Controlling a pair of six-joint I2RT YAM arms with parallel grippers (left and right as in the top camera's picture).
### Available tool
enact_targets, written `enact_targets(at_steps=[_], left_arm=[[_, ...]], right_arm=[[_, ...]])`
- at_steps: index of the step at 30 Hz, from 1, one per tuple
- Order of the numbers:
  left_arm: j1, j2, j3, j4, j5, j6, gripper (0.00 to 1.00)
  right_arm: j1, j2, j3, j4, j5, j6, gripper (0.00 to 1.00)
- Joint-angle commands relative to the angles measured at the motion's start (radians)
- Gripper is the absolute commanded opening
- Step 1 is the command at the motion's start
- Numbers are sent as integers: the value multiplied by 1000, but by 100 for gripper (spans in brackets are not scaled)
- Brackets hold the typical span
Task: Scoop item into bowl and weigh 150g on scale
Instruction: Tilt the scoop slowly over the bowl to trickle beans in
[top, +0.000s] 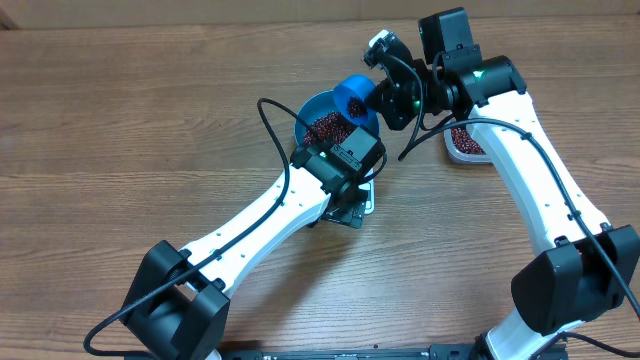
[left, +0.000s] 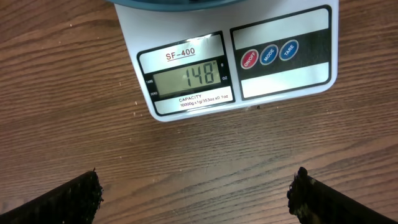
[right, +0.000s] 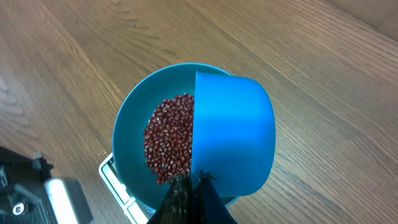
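Left jaws gape before one scale (left: 242, 62); right jaws clamp one scoop (right: 233, 134) over one bowl (right: 134, 121)

Overhead: top-down, far. Left wrist: close on scale (left: 236, 62). Right wrist: above bowl (right: 129, 134).

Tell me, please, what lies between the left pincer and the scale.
The stretch is bare: in the left wrist view, only wooden table shows between the open left pincer and the scale.
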Motion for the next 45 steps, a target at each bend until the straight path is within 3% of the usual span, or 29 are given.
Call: enact_targets(at_steps=[1,3,7,9,12,21,24,27,30,33,45], left_arm=[[4,-28,-5,0,-17,-13,99],[4,-28,-5,0,-17,-13,99],[4,-28,-5,0,-17,-13,99],[4,-28,-5,0,-17,-13,99],[4,-28,-5,0,-17,-13,99],[4,-28,-5,0,-17,-13,100],[4,-28,-5,0,-17,-13,100],[4,-28,-5,0,-17,-13,100],[4,-28,-5,0,-17,-13,100],[4,-28,-5,0,-17,-13,100],[4,-28,-5,0,-17,-13,100]], right_arm=[[10,12,26,4,-7,-45,4],[10,13,26,25,16,21,4],[13,12,26,30,-9,-52,4],[13,13,26,52,13,27,4],[16,13,26,46,-32,-39,4],[16,13,26,58,-6,17,4],[17,13,26,47,-6,-28,4],[17,13,26,72,12,43,4],[31,14,26,29,-81,-151,4],[34,14,26,57,11,-45,4],[39,14,26,76,19,-42,4]])
